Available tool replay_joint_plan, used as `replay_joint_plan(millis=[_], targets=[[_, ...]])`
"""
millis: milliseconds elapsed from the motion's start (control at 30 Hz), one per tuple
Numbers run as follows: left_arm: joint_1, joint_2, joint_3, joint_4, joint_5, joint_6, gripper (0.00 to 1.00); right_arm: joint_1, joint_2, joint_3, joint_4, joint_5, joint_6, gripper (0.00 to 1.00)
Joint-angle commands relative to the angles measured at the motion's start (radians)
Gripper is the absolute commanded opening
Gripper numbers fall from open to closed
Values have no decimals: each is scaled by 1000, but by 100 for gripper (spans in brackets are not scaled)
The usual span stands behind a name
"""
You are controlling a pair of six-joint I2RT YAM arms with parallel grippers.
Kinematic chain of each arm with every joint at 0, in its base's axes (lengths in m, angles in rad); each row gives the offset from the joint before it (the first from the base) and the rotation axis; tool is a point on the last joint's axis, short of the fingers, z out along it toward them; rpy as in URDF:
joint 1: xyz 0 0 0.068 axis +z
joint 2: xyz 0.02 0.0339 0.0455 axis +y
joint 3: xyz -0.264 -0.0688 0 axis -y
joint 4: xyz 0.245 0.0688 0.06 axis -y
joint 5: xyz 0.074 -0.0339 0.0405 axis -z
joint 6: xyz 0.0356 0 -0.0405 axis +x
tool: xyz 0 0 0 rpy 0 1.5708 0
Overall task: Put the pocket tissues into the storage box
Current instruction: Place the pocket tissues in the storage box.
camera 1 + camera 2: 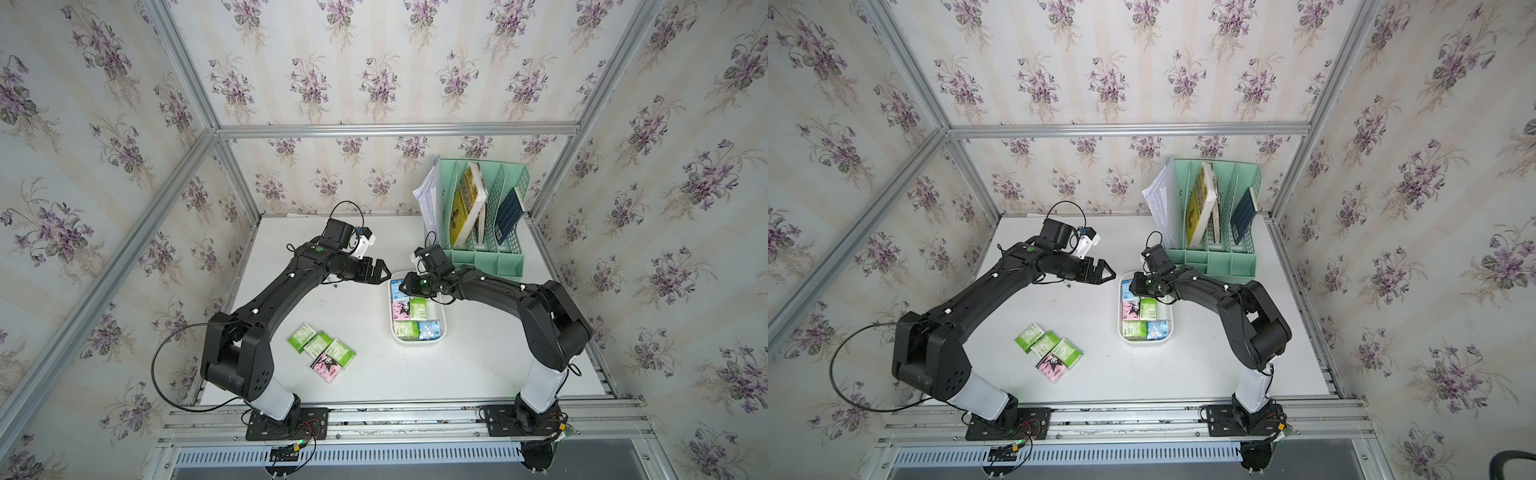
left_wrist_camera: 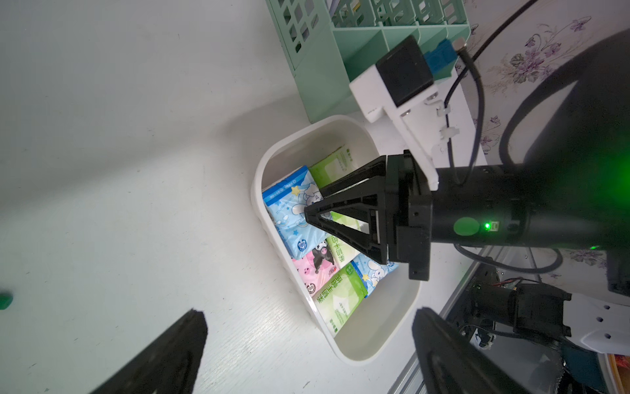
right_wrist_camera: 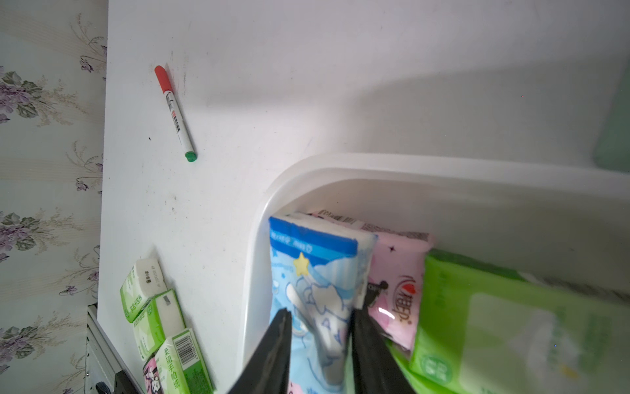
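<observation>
The right gripper [image 3: 321, 312] hangs over the storage box [image 1: 417, 343] at its 11 o'clock corner. Its jaws flank a light blue packet [image 3: 317, 269] lying aslant beside the wall, and whether they pinch it or merely bracket it cannot be told. The left gripper [image 1: 384, 270] hovers at the box's 10 o'clock, jaws spread and empty. Several pocket tissues [image 1: 411, 309] already lie in the box, and four loose packets [image 1: 322, 347] sit touching one another on the table [image 1: 478, 365] at the box's 8 o'clock. The packets look light, soft and squashy under slick film. A hold across the short width at mid-body, not at the crimped ends, should therefore serve best, taking an outer packet of the cluster first.
</observation>
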Motion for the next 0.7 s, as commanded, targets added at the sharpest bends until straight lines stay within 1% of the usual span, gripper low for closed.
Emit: replay_joint_plan(millis=[0,300,500,667], targets=[[2,-21,-6,18,-29,7,99,0,-1,12,-15,-1,-11,39],[20,-40,-21,31,-70,-16,99,-1,0,17,-27,-4,-21,49],[47,-65,-49,57,-81,-33,99,0,-41,29,-38,51,-36,59],[85,-86,-80,86,-92,-74,99,3,-69,55,-43,78,-70,61]])
